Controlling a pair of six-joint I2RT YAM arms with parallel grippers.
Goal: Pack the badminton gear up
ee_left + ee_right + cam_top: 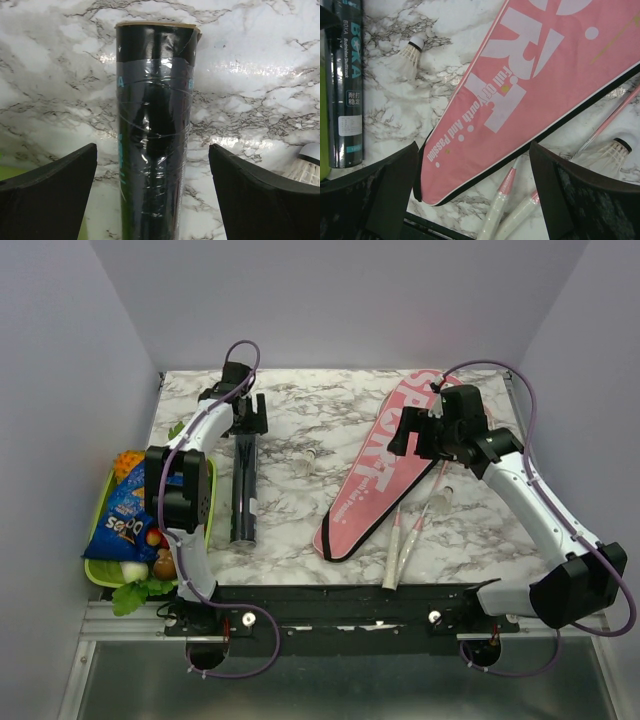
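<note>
A long black tube (245,490) lies on the marble table at the left, lengthwise toward the near edge. My left gripper (250,425) is open and straddles its far end without touching it; in the left wrist view the tube (155,125) runs between the fingers (50,195). A pink "SPORT" bag (385,470) lies slanted at centre right. Two rackets with white handles (400,550) lie beside it, their heads hidden. My right gripper (420,440) is open and empty above the bag (530,85); the handles (500,210) show near its fingers.
One shuttlecock (308,458) lies between tube and bag, another (443,498) lies by the racket shafts. A green tray (100,575) with toy fruit and a blue snack packet (125,520) sits at the left edge. A black rail runs along the near edge.
</note>
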